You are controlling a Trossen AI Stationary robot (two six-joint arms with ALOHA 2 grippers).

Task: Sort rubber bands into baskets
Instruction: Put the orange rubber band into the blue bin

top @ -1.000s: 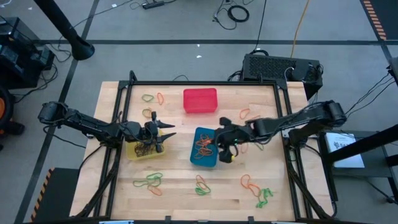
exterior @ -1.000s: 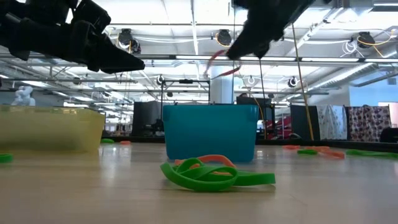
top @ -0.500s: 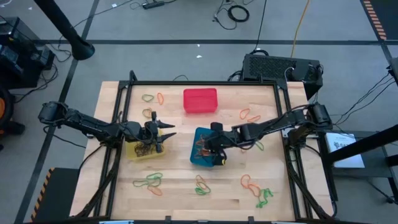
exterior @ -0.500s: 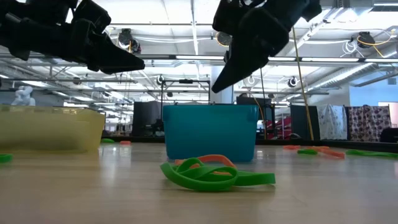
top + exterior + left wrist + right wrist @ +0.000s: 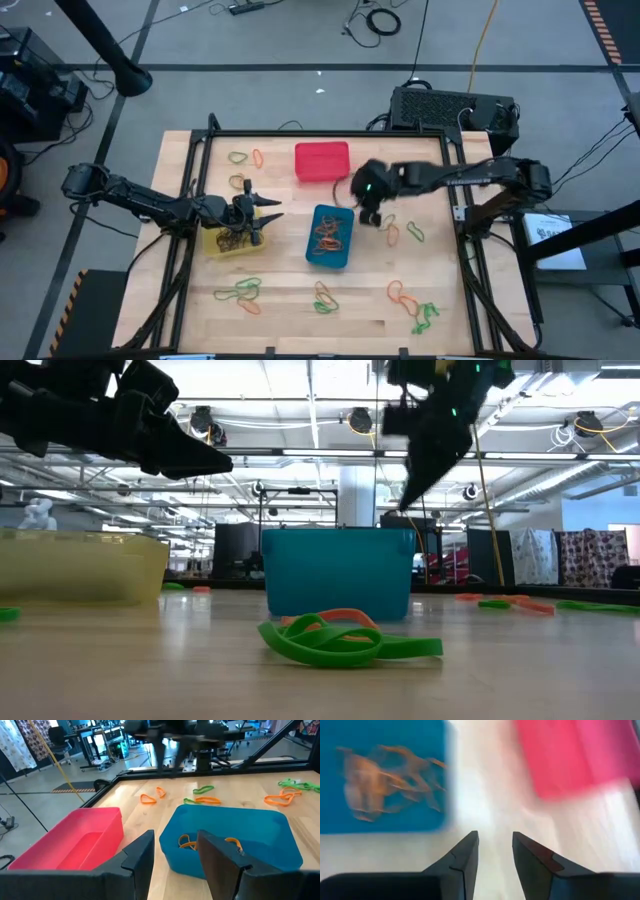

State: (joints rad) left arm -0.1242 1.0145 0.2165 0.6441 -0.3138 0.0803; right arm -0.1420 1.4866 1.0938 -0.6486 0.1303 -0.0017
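Observation:
The blue basket [image 5: 330,237] holds several orange rubber bands [image 5: 385,780]. The red basket [image 5: 322,162] stands behind it. The yellow basket [image 5: 232,241], to its left, holds dark bands. My right gripper [image 5: 371,210] hangs open and empty above bare table between the blue basket and the red basket [image 5: 570,755]. My left gripper [image 5: 266,213] is open and empty above the yellow basket's right end, pointing at the blue basket [image 5: 230,840]. Loose orange and green bands [image 5: 240,291] lie flat on the table.
More loose bands lie at the far left [image 5: 245,157], the near middle [image 5: 345,640], the near right [image 5: 412,305] and right of the blue basket [image 5: 403,232]. A black frame [image 5: 330,133] borders the table. A black box [image 5: 455,108] sits behind the far right corner.
My right gripper carried an orange band over the blue basket, opened and let it go there. It then swung toward the table's far edge, to beside the red basket, tipping more steeply down.

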